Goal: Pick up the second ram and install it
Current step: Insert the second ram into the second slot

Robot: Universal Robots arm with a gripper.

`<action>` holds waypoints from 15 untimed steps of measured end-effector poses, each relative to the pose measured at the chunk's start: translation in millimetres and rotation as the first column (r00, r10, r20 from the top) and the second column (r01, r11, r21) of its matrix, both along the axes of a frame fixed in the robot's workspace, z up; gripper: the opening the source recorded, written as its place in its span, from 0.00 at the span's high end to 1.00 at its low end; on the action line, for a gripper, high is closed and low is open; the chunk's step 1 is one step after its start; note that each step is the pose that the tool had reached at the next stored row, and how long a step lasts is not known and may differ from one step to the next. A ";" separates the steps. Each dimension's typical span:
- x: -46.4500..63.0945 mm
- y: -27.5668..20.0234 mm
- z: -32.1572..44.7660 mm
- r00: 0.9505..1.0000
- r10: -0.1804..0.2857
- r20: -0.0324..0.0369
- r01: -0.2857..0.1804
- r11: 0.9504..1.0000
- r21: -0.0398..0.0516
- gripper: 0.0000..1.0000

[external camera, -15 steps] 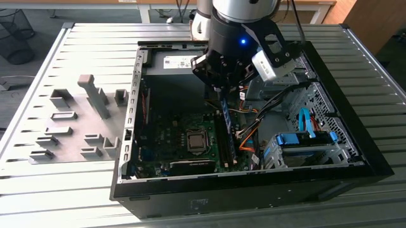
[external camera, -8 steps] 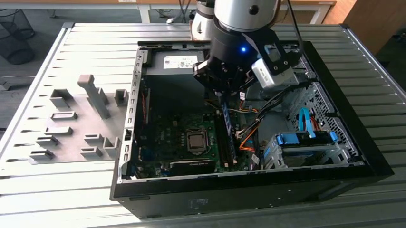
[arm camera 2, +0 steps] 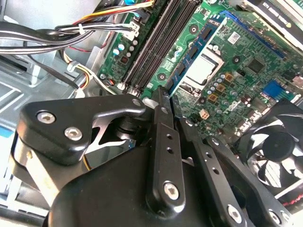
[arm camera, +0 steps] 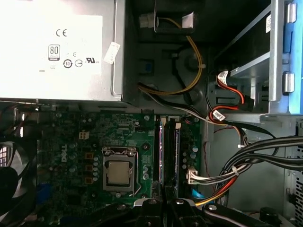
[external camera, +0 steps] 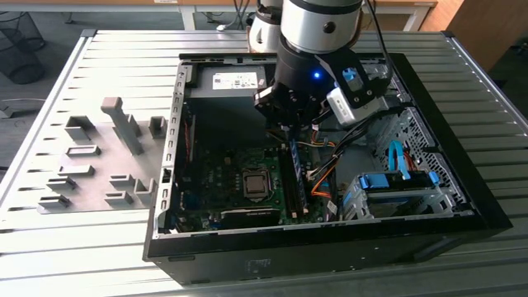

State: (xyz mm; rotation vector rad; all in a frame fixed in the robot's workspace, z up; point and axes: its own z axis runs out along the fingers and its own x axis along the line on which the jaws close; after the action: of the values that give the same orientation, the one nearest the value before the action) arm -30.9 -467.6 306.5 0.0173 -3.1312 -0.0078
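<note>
The second ram (external camera: 297, 179) is a thin blue stick standing on edge over the motherboard's memory slots (external camera: 290, 192), to the exterior view's right of the CPU socket (external camera: 256, 184). My gripper (external camera: 289, 131) reaches down from above into the open computer case and is shut on the stick's far end. In the second wrist view the blue ram (arm camera 2: 196, 49) runs out from between the black fingers (arm camera 2: 161, 118) of the gripper (arm camera 2: 171, 101), hovering above the board. In the first wrist view the gripper (arm camera: 164, 204) lines up with the dark slots (arm camera: 169, 151).
A grey fixture plate (external camera: 99, 161) with blocks lies on the table to the exterior view's left of the case. Inside the case are the power supply (external camera: 235, 80), a cable bundle (external camera: 326, 179), a blue drive cage (external camera: 396, 182) and a fan (arm camera 2: 274, 151).
</note>
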 end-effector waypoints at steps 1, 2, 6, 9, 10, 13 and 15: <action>0.0 0.0 0.0 1.000 0.000 0.000 0.000 1.000 0.000 0.86; 0.0 0.0 -0.4 1.000 0.000 0.000 0.000 1.000 0.000 0.86; 0.1 0.0 -0.8 1.000 0.000 0.000 0.000 1.000 0.000 0.86; 0.1 0.0 -0.8 1.000 0.000 0.000 0.000 1.000 0.000 0.86; 0.1 0.0 -0.8 1.000 0.000 0.000 0.000 1.000 0.000 0.86; 0.2 0.0 -2.4 1.000 0.000 0.000 0.000 1.000 0.000 0.86; 1.9 0.0 -4.3 1.000 0.000 0.000 0.000 1.000 0.000 0.86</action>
State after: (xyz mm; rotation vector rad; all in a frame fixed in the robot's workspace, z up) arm -28.9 -467.5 302.2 0.0175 -3.1311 -0.0077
